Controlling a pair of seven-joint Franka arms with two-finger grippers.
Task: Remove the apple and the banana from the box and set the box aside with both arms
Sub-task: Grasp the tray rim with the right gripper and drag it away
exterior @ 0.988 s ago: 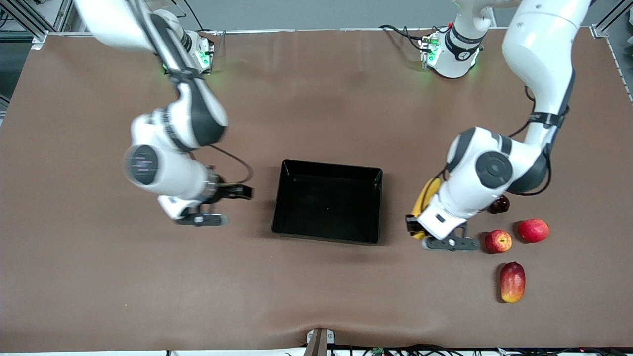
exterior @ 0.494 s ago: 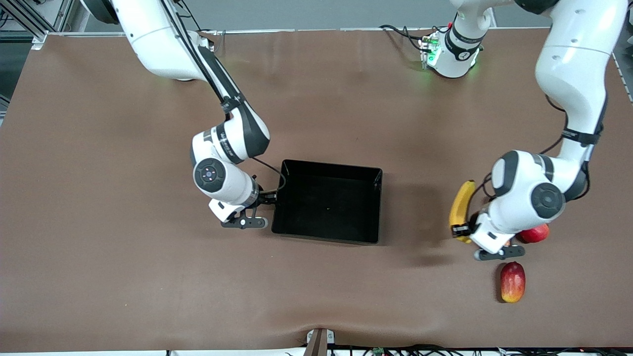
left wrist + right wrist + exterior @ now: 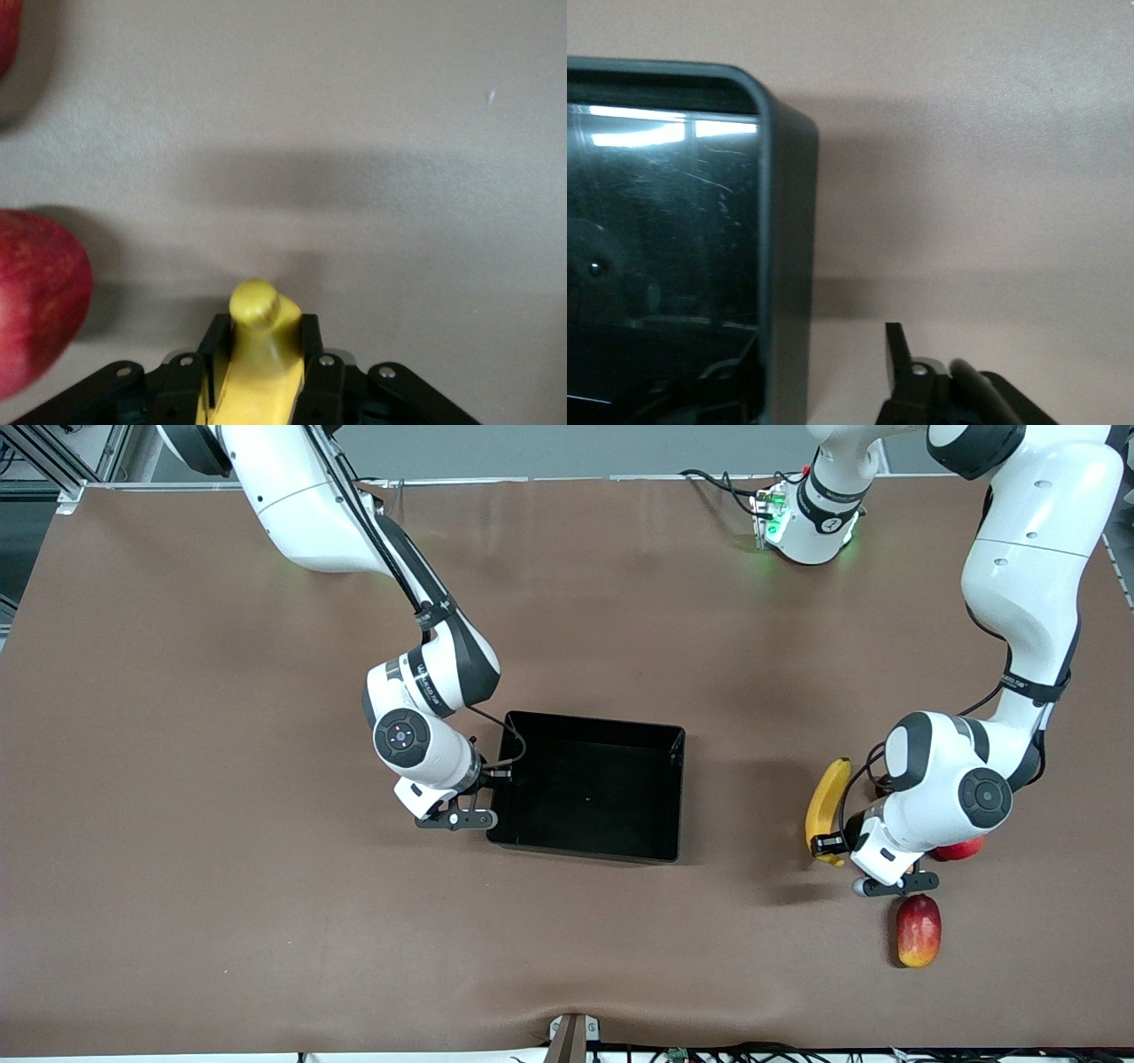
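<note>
Brown bench (image 3: pixel 177 886) carries a mango (image 3: pixel 919 930) nearest us; above it the left claw (image 3: pixel 833 849) clamps the banana's (image 3: pixel 827 802) end. Toward the right arm's end, the empty box (image 3: pixel 588 784) has its side wall between the right claw's (image 3: pixel 490 793) parted fingers.

The glossy black box (image 3: pixel 784 266) fills one side of the right wrist view, its low wall running straight down between the right end effector's (image 3: pixel 819 376) two fingers (image 3: pixel 897 363): one stands outside the wall over bare brown tabletop (image 3: pixel 966 177), the other inside, dim against the reflective floor.
</note>
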